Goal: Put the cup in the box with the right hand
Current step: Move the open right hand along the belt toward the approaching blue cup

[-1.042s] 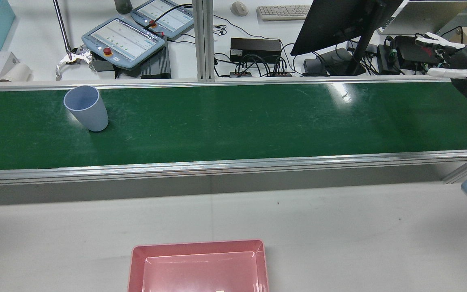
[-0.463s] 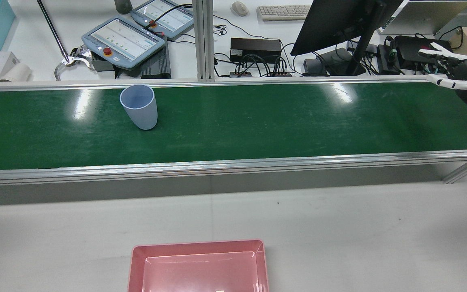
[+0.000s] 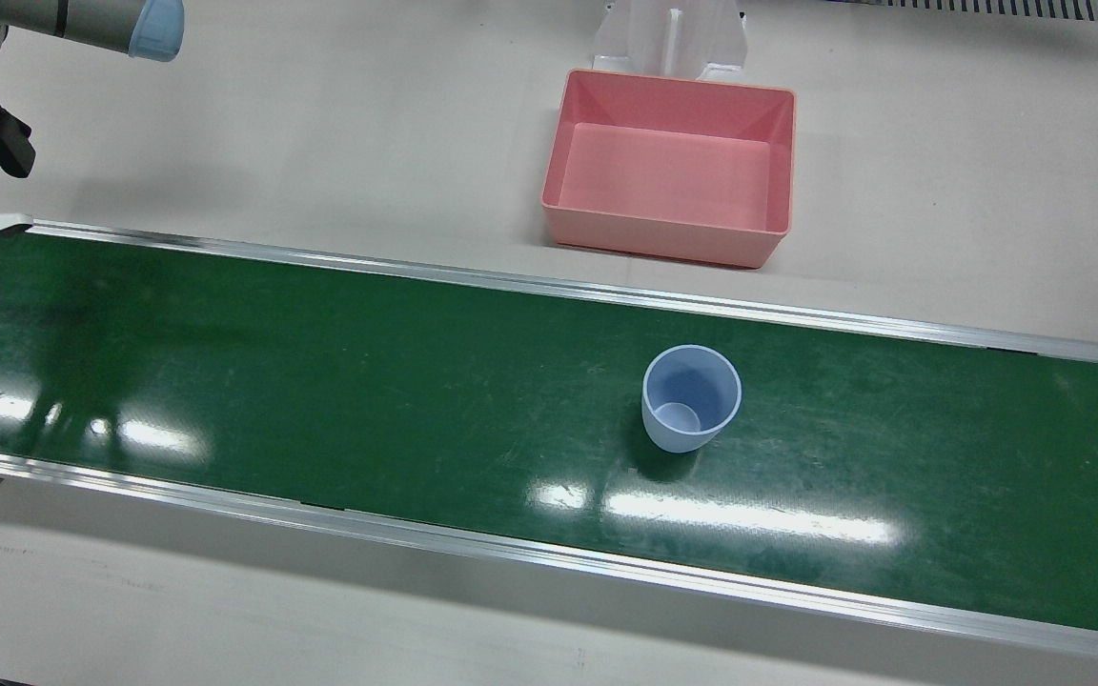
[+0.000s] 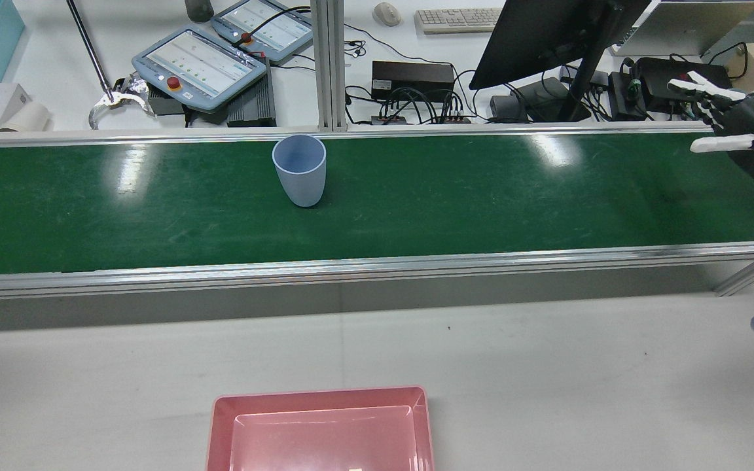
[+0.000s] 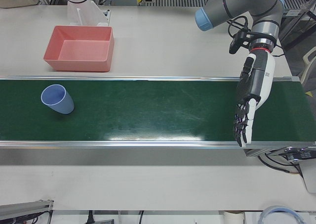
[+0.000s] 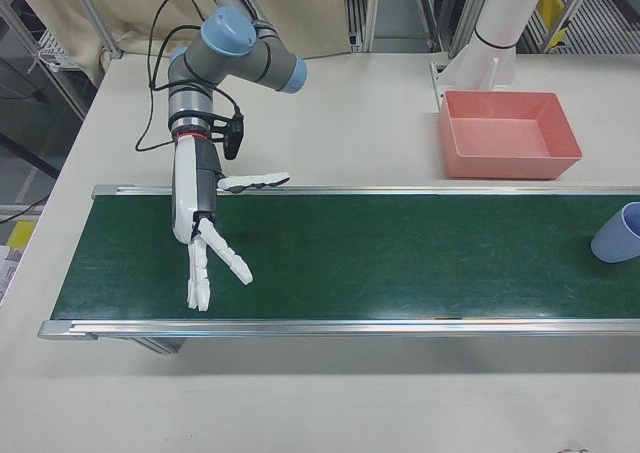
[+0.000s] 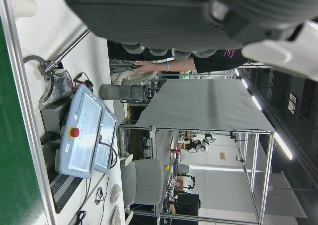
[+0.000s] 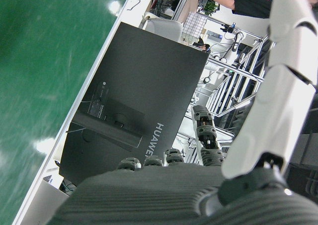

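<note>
A pale blue cup [image 4: 299, 169] stands upright on the green conveyor belt [image 4: 482, 196], near its far rail. It also shows in the front view [image 3: 691, 410], the left-front view [image 5: 57, 99] and at the right edge of the right-front view [image 6: 618, 233]. The pink box [image 4: 220, 418] sits empty on the white table beside the belt [image 3: 668, 250] [image 6: 500, 168]. My right hand [image 6: 205, 233] is open with fingers spread, low over the belt's far end from the cup [image 4: 730, 124]. My left hand [image 5: 249, 103] is open, fingers straight, over the other end of the belt.
Aluminium rails [image 4: 377, 265] run along both sides of the belt. Behind the belt are a monitor [image 4: 547, 33], two teach pendants [image 4: 200, 62] and cables. A white pedestal [image 3: 668, 38] stands just behind the box.
The cup has travelled along the belt to the right in the rear view, towards my right hand. My right hand has shifted only slightly and stays open.
</note>
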Tool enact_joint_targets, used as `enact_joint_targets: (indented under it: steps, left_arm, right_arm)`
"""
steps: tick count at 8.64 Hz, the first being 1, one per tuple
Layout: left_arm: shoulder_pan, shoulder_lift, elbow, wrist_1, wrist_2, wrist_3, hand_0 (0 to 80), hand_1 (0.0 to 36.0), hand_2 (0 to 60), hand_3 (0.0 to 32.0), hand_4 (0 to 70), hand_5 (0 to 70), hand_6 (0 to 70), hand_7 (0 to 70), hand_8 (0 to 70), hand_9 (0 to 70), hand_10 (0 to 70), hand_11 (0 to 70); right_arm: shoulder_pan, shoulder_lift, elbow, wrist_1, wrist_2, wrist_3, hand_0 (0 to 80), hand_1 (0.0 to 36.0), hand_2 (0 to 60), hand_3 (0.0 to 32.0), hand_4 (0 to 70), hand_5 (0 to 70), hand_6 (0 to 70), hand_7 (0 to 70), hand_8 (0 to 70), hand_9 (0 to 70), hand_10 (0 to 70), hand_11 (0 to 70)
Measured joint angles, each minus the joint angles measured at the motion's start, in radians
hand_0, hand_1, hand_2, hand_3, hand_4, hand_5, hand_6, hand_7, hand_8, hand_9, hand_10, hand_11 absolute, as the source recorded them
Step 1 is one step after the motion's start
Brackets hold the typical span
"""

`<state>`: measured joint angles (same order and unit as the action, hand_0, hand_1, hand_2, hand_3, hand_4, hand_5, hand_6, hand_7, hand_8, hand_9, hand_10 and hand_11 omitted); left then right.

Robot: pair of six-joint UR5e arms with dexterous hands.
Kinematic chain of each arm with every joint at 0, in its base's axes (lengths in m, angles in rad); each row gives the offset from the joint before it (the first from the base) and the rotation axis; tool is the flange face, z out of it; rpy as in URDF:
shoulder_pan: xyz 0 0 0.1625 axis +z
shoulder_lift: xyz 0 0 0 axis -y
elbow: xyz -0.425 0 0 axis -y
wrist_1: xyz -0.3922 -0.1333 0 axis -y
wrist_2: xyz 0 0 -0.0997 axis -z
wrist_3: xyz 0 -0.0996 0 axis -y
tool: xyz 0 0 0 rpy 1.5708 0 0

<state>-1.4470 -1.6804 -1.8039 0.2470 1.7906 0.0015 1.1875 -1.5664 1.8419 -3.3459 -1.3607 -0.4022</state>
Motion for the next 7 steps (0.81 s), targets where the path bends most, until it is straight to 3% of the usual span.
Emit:
enact_joint_targets:
  steps: [1,2,3,5,7]
  left_arm:
    - [0.000,0.000,0.000,0.000,0.000,0.000,0.0,0.0,0.0,0.0,0.0,0.0,0.0,0.0,0.0,0.0,0.0,0.0]
    - [0.000,0.000,0.000,0.000,0.001,0.000,0.0,0.0,0.0,0.0,0.0,0.0,0.0,0.0,0.0,0.0,0.0,0.0]
    - [0.000,-0.001,0.000,0.000,0.001,0.000,0.0,0.0,0.0,0.0,0.0,0.0,0.0,0.0,0.0,0.0,0.0,0.0]
    - [0.000,0.000,0.000,0.000,0.000,0.000,0.0,0.0,0.0,0.0,0.0,0.0,0.0,0.0,0.0,0.0,0.0,0.0]
    - [0.000,0.000,0.000,0.000,0.001,0.000,0.0,0.0,0.0,0.0,0.0,0.0,0.0,0.0,0.0,0.0,0.0,0.0]
  right_arm:
    - [-0.006,-0.005,0.003,-0.001,0.000,-0.001,47.3,10.9,4.6,4.8,0.8,4.5,1.7,5.9,0.0,0.6,0.0,1.8]
    - [-0.013,-0.010,0.006,-0.001,0.000,-0.001,46.8,11.8,9.0,4.2,1.5,4.5,1.9,6.7,0.0,1.1,0.3,2.2]
    - [-0.023,-0.016,0.013,-0.001,0.000,-0.004,46.7,11.8,9.5,2.8,2.6,4.5,2.3,7.9,0.1,1.8,0.7,2.8]
    - [-0.039,-0.038,0.031,-0.001,0.002,-0.015,46.5,11.5,9.2,3.8,1.8,4.4,2.0,6.8,0.0,1.3,0.4,2.3]
    - [-0.045,-0.045,0.038,-0.001,0.003,-0.019,45.9,12.3,12.7,5.2,0.8,4.4,1.8,6.6,0.0,1.5,0.4,2.3]
